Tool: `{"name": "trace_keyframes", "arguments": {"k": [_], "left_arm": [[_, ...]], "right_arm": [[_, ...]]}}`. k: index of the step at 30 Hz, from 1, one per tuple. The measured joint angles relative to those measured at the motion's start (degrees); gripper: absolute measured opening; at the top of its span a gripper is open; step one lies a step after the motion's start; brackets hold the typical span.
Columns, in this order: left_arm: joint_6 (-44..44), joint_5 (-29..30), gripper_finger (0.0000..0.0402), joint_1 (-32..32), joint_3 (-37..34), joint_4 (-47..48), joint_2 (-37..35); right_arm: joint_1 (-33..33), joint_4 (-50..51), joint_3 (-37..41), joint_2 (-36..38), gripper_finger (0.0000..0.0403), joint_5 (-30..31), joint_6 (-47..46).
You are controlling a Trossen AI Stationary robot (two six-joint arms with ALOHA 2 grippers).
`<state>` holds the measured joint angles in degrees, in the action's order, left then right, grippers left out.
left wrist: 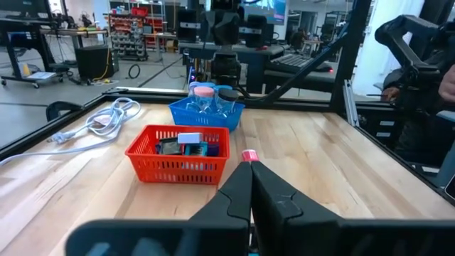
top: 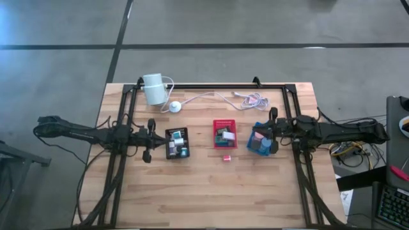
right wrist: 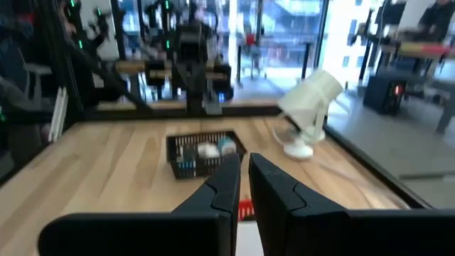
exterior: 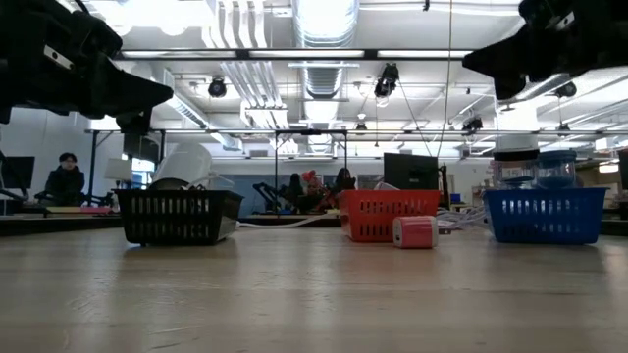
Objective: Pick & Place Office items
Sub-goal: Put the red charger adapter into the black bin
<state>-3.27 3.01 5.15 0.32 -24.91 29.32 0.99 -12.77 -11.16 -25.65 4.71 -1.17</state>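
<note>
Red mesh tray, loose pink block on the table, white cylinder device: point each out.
Red mesh tray (exterior: 391,218), low view, front wall.
Loose pink block (exterior: 415,232), low view, front face.
White cylinder device (top: 153,89), high view, body.

Table front (top: 211,198): bare wood, passage unobstructed; mid-table blocked by black tray (top: 177,143), red tray (top: 225,134), blue tray (top: 261,141); pink block (top: 226,157) loose before red tray; rear occupied by white cylinder device (top: 153,89) and cable (top: 211,97).

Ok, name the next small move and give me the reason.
Probably open the left gripper and move it toward the pink block. That block lies alone on the table in front of the red basket, while both grippers are shut and empty, and the right gripper hovers over the blue basket.
</note>
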Motion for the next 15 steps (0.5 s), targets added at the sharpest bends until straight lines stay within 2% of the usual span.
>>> {"name": "trace_keyframes", "arguments": {"k": [6, 15], "left_arm": [[-0.39, 0.0, 0.0011, 0.0, 0.0, 0.02, 0.02], [-0.97, 0.0, 0.001, 0.0, 0.0, 0.02, 0.02]], "right_arm": [[0.0, 10.2, -8.48, -6.66, 0.0028, 0.01, -0.61], [-2.92, 14.14, -18.75, -22.39, 0.0028, 0.08, -0.83]]}}
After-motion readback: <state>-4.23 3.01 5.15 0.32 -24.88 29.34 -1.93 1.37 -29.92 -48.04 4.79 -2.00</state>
